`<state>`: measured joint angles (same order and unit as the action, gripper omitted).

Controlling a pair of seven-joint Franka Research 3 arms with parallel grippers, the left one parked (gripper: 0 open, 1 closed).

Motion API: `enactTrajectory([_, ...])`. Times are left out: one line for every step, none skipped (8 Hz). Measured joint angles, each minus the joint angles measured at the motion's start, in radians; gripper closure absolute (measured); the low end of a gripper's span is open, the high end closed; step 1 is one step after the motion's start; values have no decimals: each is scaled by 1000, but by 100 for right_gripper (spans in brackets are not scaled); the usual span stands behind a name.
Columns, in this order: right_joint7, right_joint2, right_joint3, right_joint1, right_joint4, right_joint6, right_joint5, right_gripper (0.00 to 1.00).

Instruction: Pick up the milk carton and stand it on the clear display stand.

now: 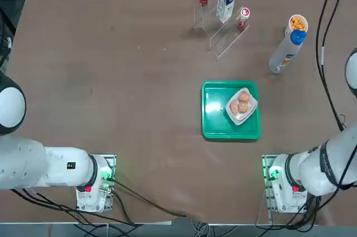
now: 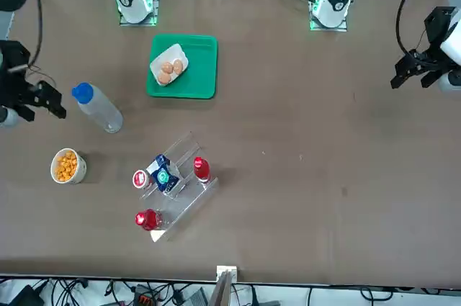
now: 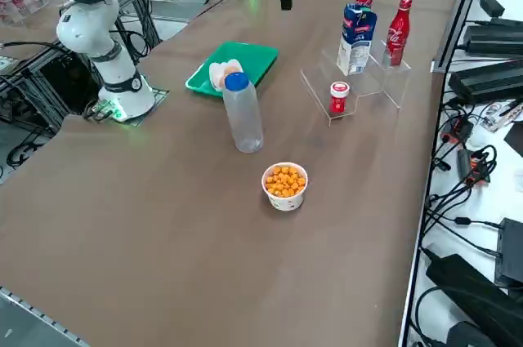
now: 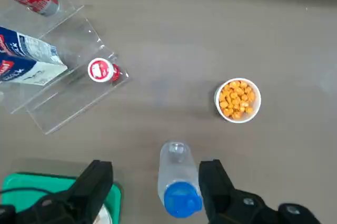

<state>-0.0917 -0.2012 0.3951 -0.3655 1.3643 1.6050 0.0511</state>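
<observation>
Apparently the milk carton (image 3: 356, 39) already stands upright on the clear display stand (image 4: 63, 106), between the red bottles (image 3: 398, 33) and beside the small red-and-white jar (image 3: 339, 97). What remains, I judge, is backing off: keep the right gripper (image 4: 154, 170) high, its fingers wide apart and empty, and clear of the blue-capped bottle (image 3: 243, 114). The carton is dark blue and white, with a green cap.

Red bottles (image 3: 397, 33), green tray (image 1: 217, 110) with eggs (image 1: 242, 102), cup (image 3: 284, 202) of orange pieces (image 4: 237, 99)
</observation>
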Motion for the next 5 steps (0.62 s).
enactTrajectory([0,33,1,8,38,0,-2,0])
enactTrajectory([0,68,1,20,74,1,-13,0])
enactTrajectory([0,105,-8,47,110,1,-23,0])
enactTrajectory([0,145,-48,104,151,3,-26,0])
enactTrajectory([0,179,-118,182,187,6,-27,0])
